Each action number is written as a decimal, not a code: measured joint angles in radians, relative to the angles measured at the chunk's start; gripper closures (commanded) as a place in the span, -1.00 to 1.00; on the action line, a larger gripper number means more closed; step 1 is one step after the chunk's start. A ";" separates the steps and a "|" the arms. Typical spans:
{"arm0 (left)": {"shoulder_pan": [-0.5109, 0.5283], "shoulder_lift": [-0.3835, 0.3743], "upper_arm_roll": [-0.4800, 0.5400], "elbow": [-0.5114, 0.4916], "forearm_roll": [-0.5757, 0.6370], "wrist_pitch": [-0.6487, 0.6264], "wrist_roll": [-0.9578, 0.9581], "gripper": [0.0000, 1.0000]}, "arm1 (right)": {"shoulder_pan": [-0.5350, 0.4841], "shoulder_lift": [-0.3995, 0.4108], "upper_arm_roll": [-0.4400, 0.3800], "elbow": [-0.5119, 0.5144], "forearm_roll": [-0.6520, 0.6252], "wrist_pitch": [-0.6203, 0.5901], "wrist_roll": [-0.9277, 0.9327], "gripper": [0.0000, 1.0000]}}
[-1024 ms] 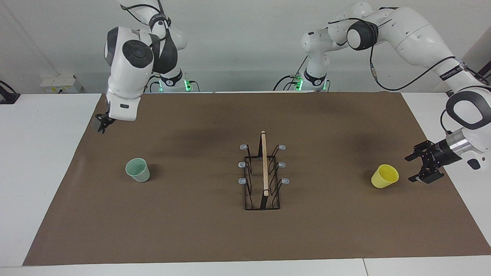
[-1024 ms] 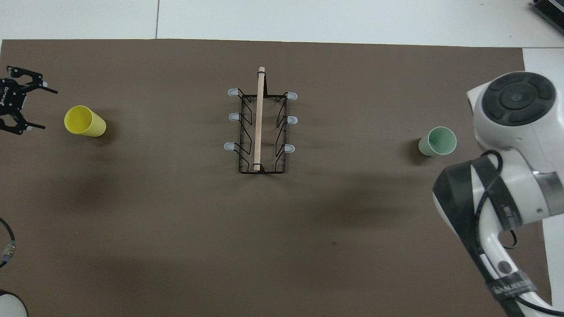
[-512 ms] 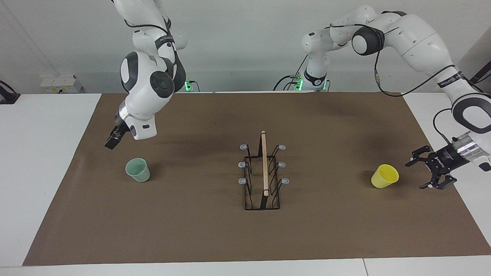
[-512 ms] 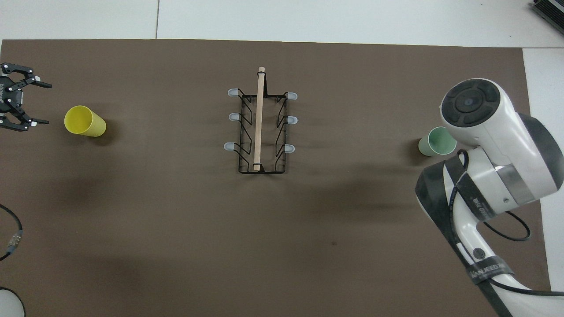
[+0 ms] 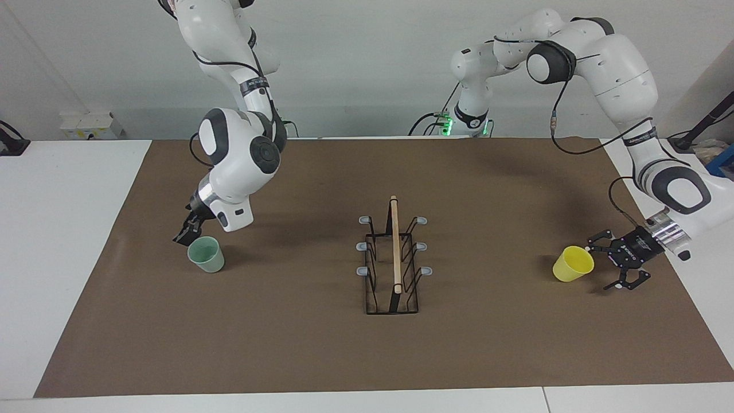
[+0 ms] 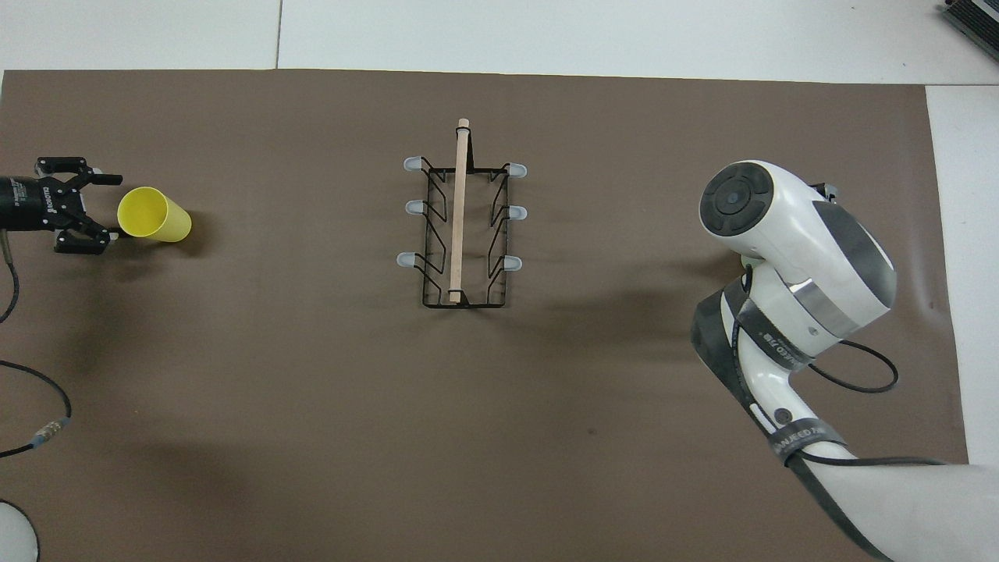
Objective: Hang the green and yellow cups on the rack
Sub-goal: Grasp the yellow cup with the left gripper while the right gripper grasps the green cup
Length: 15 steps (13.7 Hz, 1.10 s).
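Your left gripper point(image 5: 603, 267) stood with fingers apart just beside the yellow cup point(image 5: 573, 264), which stood upright near the mat point(image 5: 321, 355) edge at the left arm's end, while your right gripper point(image 5: 186, 235) hung at the rim of the upright green cup point(image 5: 206, 254) near the other end; I could not tell how its fingers stood. The rack point(image 5: 393, 264) sat mid-mat, no cup on it. Both cups looked light, thin and slippery, so I judged a hold across the rim wall safest
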 measured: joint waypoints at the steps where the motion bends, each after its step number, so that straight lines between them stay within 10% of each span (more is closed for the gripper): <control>1: 0.000 -0.015 -0.001 -0.040 -0.024 0.003 0.000 -1.00 | 0.023 0.026 0.000 0.001 -0.025 -0.002 0.024 -1.00; 13: -0.054 -0.100 -0.012 -0.258 -0.250 0.093 0.033 -1.00 | 0.077 0.183 -0.001 0.017 -0.151 0.020 0.203 -1.00; 14: -0.058 -0.100 -0.012 -0.262 -0.262 0.099 0.034 -0.88 | 0.084 0.184 0.000 0.017 -0.152 0.020 0.204 -1.00; 15: -0.061 -0.101 -0.012 -0.263 -0.269 0.103 0.034 0.41 | 0.092 0.185 0.000 0.017 -0.155 0.020 0.205 -1.00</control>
